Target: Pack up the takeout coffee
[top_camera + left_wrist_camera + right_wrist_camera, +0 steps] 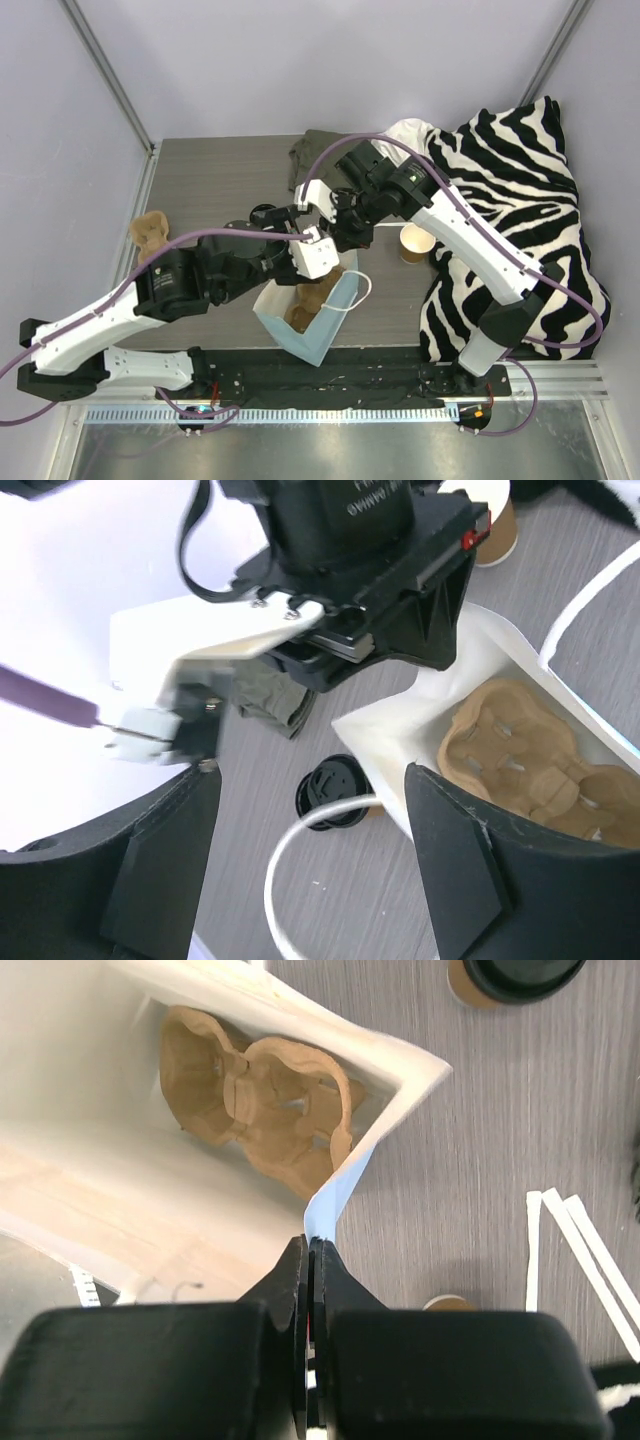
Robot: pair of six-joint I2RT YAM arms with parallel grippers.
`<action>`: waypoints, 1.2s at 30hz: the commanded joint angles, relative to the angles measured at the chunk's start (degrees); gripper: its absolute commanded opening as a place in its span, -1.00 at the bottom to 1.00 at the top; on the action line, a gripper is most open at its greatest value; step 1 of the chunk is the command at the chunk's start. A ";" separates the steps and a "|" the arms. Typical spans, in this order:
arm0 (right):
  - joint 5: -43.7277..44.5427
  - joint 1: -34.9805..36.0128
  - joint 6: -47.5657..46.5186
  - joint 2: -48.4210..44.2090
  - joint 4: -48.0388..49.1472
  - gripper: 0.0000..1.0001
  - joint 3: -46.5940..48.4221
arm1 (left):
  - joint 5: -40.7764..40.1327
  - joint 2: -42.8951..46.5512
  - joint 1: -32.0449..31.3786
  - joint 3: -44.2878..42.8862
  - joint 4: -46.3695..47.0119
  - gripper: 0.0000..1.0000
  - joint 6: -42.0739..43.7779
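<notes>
Left wrist view gives me the takeout coffee (pixel 335 792) from above: its round black lid faces the camera and the cup stands upright on the grey table (pixel 250 810), just outside the wall of the blue paper bag (pixel 385 770), not in it. A loop of the bag's white handle (pixel 290 870) curves across right beside the lid. My left gripper (pixel 312 780) has its jaws spread wide, one finger at each side of the frame. The cup sits lower down in the gap between them, and I see nothing clamped.

From the right wrist I catch the same cup at the top edge, tan wall under the black lid, standing on the table apart from the bag's corner. My right gripper (pixel 310 1248) has its jaws pressed together, pinching the bag's rim at a folded corner and holding the mouth open. The bag is white inside, and a brown pulp cup carrier (pixel 260 1100) lies at its bottom with its pockets facing up. That is the only thing I see in it.

From the top camera, the bag stands between the arms near their bases, and both wrists crowd over it, so I cannot pick out the coffee there. A lidless tan cup (pixel 417 242) stands to the right, next to a zebra-striped cloth (pixel 520 170).
</notes>
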State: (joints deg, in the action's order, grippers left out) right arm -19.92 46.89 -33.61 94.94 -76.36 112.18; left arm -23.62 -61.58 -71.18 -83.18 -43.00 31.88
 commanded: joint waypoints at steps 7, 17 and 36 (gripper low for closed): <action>3.57 -3.91 5.12 -6.51 7.08 -0.99 -5.12 | 4.28 -2.75 2.69 -18.40 -9.45 0.58 -13.23; 0.06 -5.76 6.45 -18.73 18.08 -0.97 -20.59 | 14.64 -0.56 27.39 -19.31 -20.97 0.71 -28.97; 2.60 -4.62 6.54 -17.95 13.17 -0.98 -16.65 | 54.46 -11.63 64.06 -5.94 -18.08 0.90 -38.99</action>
State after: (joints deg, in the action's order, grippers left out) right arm -20.45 41.95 -27.97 74.24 -61.63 95.22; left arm 21.32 -70.61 -7.84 -87.07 -63.35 -4.75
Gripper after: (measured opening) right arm 0.029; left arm 0.930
